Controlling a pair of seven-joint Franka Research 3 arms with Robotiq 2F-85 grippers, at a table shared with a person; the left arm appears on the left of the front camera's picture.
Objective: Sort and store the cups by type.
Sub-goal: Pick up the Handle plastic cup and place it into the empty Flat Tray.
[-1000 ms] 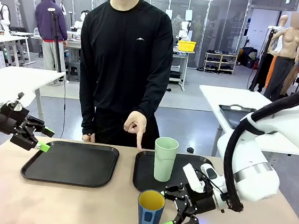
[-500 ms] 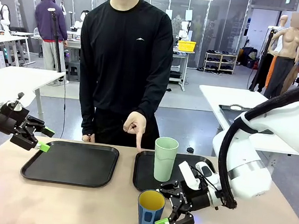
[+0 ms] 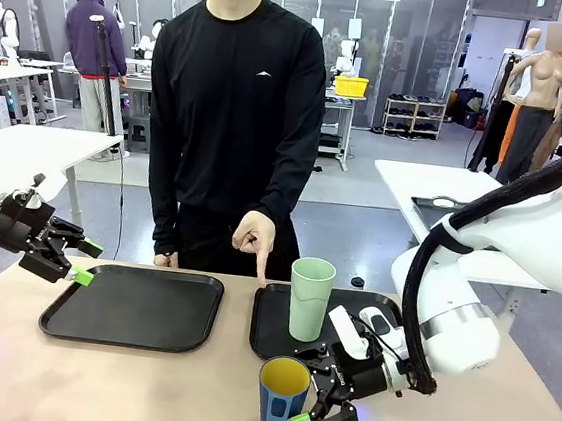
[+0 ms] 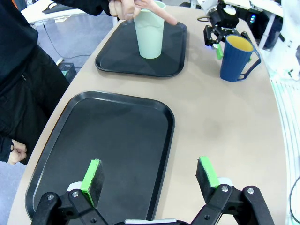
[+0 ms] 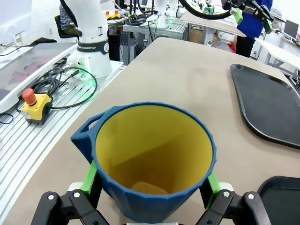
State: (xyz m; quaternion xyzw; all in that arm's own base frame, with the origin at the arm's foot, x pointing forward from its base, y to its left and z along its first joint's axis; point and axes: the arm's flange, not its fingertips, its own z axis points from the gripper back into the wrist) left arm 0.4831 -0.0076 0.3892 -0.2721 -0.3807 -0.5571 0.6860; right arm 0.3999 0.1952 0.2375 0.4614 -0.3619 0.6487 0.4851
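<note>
The left claw hangs spread wide and empty over the left end of the bench, just off the left edge of the left tray; the left wrist view shows its green pads well apart above that bare tray. The person stands behind the bench, one hand pointing a finger down at the far edge of the right tray, beside the tumbler. The mint-green tumbler stands upright on the right tray, right of the left tray. Nearer the robot, in front of the right tray, the blue mug with its yellow inside stands upright on the bench. The right claw sits low at the mug's right side, jaws spread wide around it; in the right wrist view the mug sits between the two green pads, which lie just beside its wall on either side, not clenched, with its handle pointing left in that view.
</note>
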